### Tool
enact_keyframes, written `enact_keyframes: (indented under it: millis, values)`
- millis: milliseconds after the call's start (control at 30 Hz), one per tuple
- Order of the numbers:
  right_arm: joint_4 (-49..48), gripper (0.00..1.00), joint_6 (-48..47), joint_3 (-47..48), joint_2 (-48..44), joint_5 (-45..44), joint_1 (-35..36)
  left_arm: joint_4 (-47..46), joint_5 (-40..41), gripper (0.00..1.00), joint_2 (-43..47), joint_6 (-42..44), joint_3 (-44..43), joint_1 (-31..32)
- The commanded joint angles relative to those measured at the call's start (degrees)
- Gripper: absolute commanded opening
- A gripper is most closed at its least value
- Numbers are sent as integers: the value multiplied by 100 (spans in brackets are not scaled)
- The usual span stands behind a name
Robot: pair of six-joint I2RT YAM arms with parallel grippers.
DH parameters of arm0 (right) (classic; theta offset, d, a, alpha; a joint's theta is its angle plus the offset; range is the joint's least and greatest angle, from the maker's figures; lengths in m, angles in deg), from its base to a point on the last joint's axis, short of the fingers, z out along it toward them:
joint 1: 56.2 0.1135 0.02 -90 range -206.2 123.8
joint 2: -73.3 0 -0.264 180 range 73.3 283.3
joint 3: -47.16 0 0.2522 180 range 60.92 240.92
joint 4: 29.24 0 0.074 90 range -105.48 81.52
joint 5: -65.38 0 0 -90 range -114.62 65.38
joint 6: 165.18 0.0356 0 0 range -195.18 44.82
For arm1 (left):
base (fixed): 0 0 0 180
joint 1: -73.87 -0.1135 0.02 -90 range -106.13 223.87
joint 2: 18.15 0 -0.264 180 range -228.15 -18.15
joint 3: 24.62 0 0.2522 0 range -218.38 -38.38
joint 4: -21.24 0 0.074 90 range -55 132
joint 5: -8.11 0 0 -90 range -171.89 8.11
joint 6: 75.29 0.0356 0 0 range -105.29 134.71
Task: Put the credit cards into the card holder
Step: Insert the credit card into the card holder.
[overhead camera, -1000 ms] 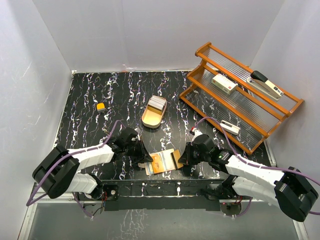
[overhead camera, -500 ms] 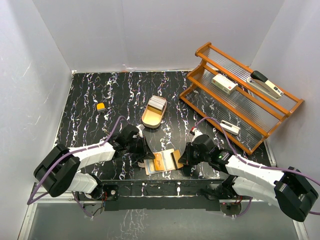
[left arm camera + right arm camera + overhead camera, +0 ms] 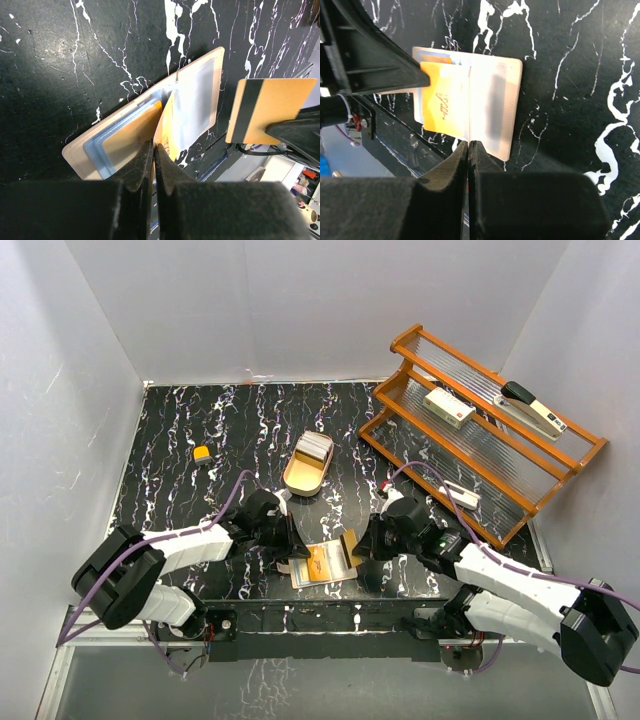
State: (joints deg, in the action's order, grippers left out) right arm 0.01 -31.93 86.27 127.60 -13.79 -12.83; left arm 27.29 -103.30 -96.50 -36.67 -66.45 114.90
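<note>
Edgewise in own cameras: yellow card [image 3: 164, 125] tight in left gripper [image 3: 154, 148], striped card [image 3: 270, 110] in right gripper [image 3: 469, 145].

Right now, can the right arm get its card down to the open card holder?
Probably yes. The right claw, shut on a gold card, hangs close over the card holder, whose windowed half lies bare; the left claw, gripping a yellow card, crowds only the other half.

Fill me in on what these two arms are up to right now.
The card holder lies open near the table's front edge. The left gripper is shut on an orange card at the holder's pocket side. The right gripper is shut on a striped gold card, held clear of the holder, not yet in.
</note>
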Motion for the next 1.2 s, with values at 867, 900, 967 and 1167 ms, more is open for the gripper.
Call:
enact_keyframes:
  millis: [867,900,967,1167]
  values:
    - [-108,0,-79,-296,496,-717,1,-2042,-4,0,400,-774,1102,-60]
    - [-107,0,-72,-281,507,-714,6,-2095,4,0,438,-801,1158,-61]
    - [-78,0,-88,-248,538,-701,1,-2134,34,0,476,-849,1225,-61]
    - [-66,0,-52,-238,486,-708,-4,-2629,45,0,320,-949,1366,-61]
